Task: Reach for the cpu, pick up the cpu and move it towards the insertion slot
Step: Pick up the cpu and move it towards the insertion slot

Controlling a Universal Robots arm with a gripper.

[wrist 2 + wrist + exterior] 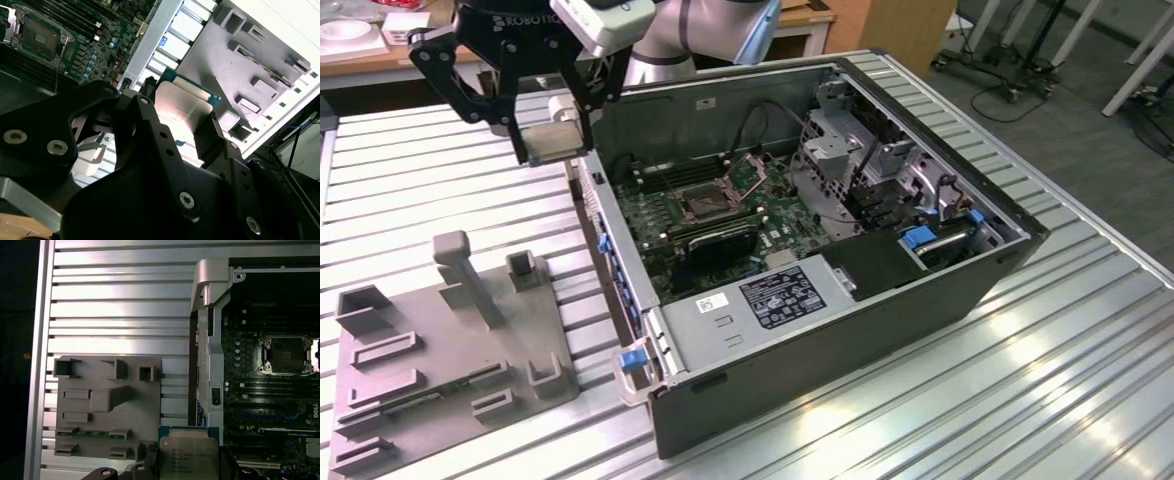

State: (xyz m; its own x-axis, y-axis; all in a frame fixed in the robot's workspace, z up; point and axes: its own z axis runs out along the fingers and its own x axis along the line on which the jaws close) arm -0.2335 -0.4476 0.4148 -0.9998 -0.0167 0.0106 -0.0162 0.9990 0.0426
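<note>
**CPU held aloft beside the open computer case**

The small flat square cpu (560, 137), with its pale silvery metal face and thin darker rim, is seen clamped between the black fingers (516, 125) of the gripper (558, 130). In the exterior view it is held in the air above the ribbed metal table (440, 190), just off the open case's wall on the exterior view's left. In both wrist views the chip (187, 112) (188, 457) is gripped at two opposite edges, its printed metal face turned toward the cameras.

The insertion slot (703, 203), a square socket with a dark centre framed by a silvery metal bracket, lies on the green motherboard inside the open dark grey computer case (854, 320), well apart from the held chip. It is also visible in the wrist views (41, 36) (285, 355).

The grey plastic fixture plate (447, 350) with its raised blocks rests on the table beside the case.
</note>
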